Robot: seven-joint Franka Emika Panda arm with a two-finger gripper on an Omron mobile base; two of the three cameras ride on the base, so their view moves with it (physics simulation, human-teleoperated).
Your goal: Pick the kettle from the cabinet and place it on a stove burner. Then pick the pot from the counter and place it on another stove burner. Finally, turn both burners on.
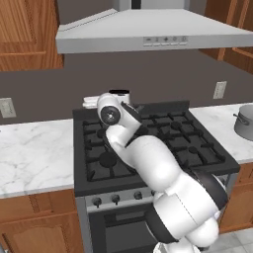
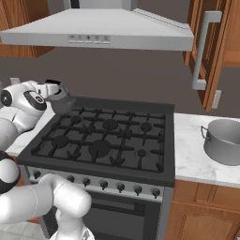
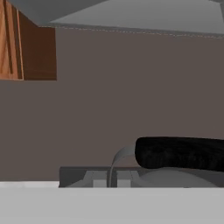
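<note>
My gripper (image 2: 52, 90) hangs over the back left corner of the black range, shut on the kettle (image 2: 62, 102) by its black arched handle (image 3: 179, 153). The small dark grey kettle sits low above the rear left burner; I cannot tell whether it touches the grate. In the left base view the hand (image 1: 117, 97) is partly hidden behind my own arm. The other stove burners (image 2: 99, 147) are bare. The wide grey pot (image 2: 226, 139) stands on the white marble counter (image 2: 190, 154) right of the range, also at the right edge (image 1: 244, 121).
The cabinet's brown door with its bar handle (image 2: 202, 51) stands open above the pot. A grey range hood (image 2: 98, 30) overhangs the stove. Dark knobs (image 2: 104, 184) line the range front. More marble counter (image 1: 34, 153) lies to the left.
</note>
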